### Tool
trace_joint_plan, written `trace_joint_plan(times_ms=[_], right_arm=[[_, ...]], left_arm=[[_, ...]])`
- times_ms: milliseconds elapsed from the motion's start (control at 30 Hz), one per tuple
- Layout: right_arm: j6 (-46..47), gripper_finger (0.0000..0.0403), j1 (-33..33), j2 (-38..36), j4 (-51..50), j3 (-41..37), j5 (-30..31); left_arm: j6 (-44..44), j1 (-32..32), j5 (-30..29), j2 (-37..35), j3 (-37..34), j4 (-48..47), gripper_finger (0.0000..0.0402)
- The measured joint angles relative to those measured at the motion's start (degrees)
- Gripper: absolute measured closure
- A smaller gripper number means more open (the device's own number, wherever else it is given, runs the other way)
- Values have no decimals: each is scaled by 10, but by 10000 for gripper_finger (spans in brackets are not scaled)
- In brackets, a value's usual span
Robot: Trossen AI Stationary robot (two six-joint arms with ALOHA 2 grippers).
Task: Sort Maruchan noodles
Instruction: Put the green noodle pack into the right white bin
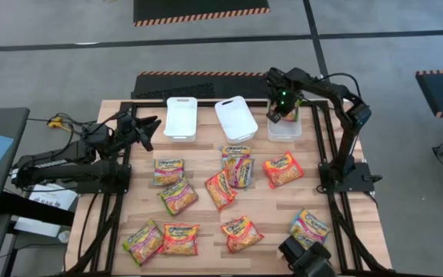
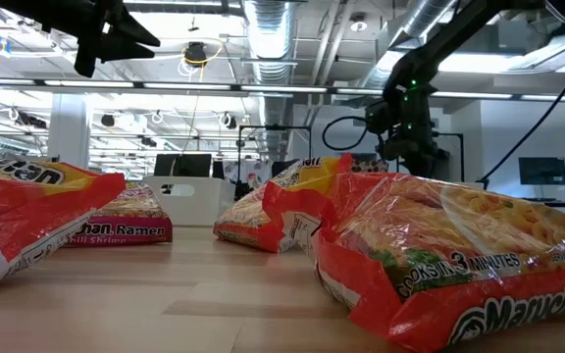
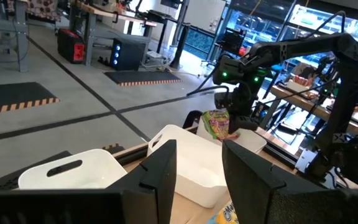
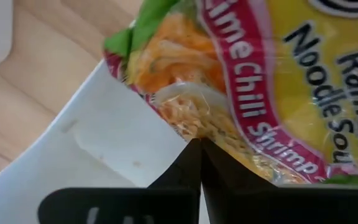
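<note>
While it hangs over the rightmost of three white rectangular plastic bins [image 1: 284, 128], the glossy yellow, green and pink Lime Chili Shrimp noodle packet [image 4: 272, 81] is pinched at one edge by the right gripper [image 1: 281, 112], whose dark fingers [image 4: 191, 168] meet on the wrapper in the right wrist view. The packet looks light and thin, a crinkly film over a brittle block of noodles, so it is likely to swing and slip from a tight edge hold, and a hard squeeze on the middle could crack the block; a grasp on the sealed end flap or across a short side seems safest. The bin beneath it sits at the far edge of the wooden desk [image 1: 206, 238], with the middle white bin [image 1: 235, 118] and the left white bin [image 1: 181, 117] lined up beside it. Nearer the camera in the high view, the other glossy Maruchan packets lie scattered flat on the desk, among them an orange-red packet [image 1: 283, 169] just in front of the right bin and a yellow and orange packet [image 1: 181, 238] near the front edge; some overlap. The left gripper [image 1: 146, 129] waits above the desk's left side, beside the left bin, its fingers [image 3: 253, 180] apart and holding nothing.
</note>
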Motion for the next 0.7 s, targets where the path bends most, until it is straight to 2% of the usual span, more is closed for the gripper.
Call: trace_joint_plan(times_ms=[533,700], right_arm=[[0,376,-29,0,54,0,15],[1,376,-18,-9,32,0,-20]], left_arm=[[0,0,-11,0,0,0,287],[0,0,-12,0,0,0,287]])
